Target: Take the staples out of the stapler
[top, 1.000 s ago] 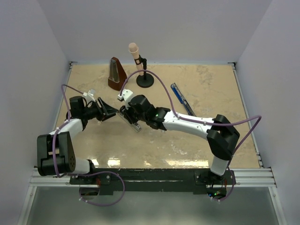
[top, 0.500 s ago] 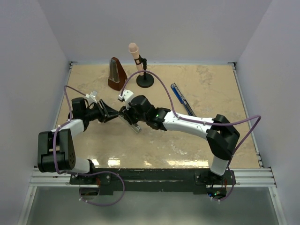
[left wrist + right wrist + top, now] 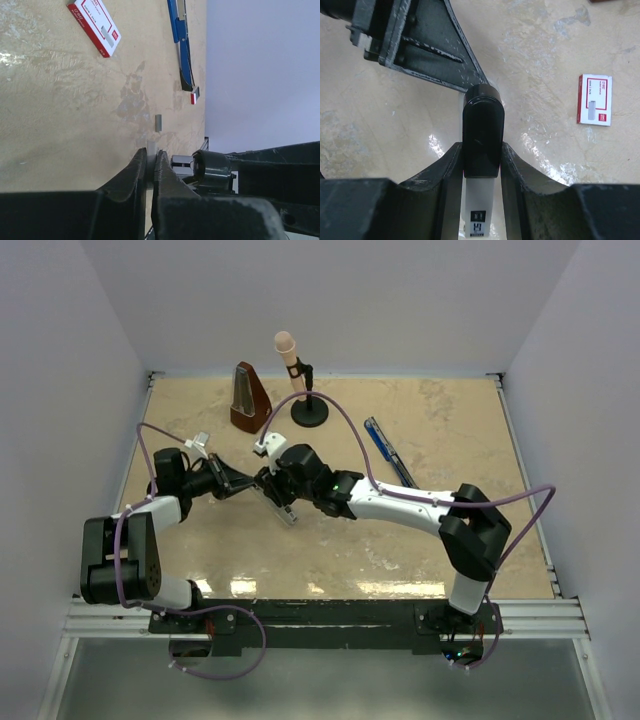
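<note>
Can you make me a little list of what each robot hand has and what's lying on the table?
left gripper: shut on a thin pale strip, maybe staples
right gripper: shut on a black-and-white piece
blue stapler: lying on the table, away from both grippers
grey staple strip: loose on the table
red-and-white box: flat on the table
at the back: brown metronome, pink microphone
</note>
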### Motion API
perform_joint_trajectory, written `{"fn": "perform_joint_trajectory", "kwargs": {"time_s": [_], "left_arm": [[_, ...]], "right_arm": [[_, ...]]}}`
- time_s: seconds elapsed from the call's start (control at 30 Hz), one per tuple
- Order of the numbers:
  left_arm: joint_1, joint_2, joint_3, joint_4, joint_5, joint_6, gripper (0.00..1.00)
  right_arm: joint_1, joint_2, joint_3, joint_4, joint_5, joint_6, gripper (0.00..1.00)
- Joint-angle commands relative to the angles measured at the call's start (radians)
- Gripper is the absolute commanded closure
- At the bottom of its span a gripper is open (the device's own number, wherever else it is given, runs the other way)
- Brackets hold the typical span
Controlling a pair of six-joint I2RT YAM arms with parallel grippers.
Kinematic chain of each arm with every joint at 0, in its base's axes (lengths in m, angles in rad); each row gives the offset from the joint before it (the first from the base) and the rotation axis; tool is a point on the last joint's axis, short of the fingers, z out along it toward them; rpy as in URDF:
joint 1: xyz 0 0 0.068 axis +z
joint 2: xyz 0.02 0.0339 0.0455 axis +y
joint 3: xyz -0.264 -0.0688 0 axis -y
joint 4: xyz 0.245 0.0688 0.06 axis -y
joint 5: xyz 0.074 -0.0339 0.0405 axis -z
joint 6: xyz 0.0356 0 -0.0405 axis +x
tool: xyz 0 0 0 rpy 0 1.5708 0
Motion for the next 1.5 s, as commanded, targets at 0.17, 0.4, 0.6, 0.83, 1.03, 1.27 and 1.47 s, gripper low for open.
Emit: {"fn": "perform_joint_trajectory", "kwargs": {"time_s": [0.17,0.4,0.6,0.83,1.03,1.27,1.47], "left_arm": [[-0.017,-0.013,0.001,0.027,0.024,-0.006,1.0],[-0.022,-0.011,0.008,0.006,0.023,0.013,1.0],[-0.023,-0.017,0.015,-0.014,0.007,0.023,1.0],[-0.007,0.015,0.132,-0.36,-0.21,0.194,1.0],[0.062,0.012,0.13,-0.384,-0.249,0.188,1.0],[0.087,-0.004,0.089,-0.303,-0.212,0.148,1.0],[0.113,0.004,0.055,-0.292,-0.214,0.134,1.0]], "right_arm": [[0.001,0.058,0.103,0.011,-0.021,-0.03,0.46],[-0.007,0.068,0.094,0.022,-0.007,-0.03,0.45],[-0.028,0.064,0.085,0.025,-0.006,-0.03,0.76],[-0.091,-0.048,-0.026,0.019,-0.009,-0.031,0.95],[-0.145,-0.215,-0.213,0.048,0.001,-0.019,0.94],[-0.146,-0.383,-0.467,0.121,-0.041,0.053,0.9],[-0.143,-0.516,-0.688,0.21,-0.053,0.214,0.84]]}}
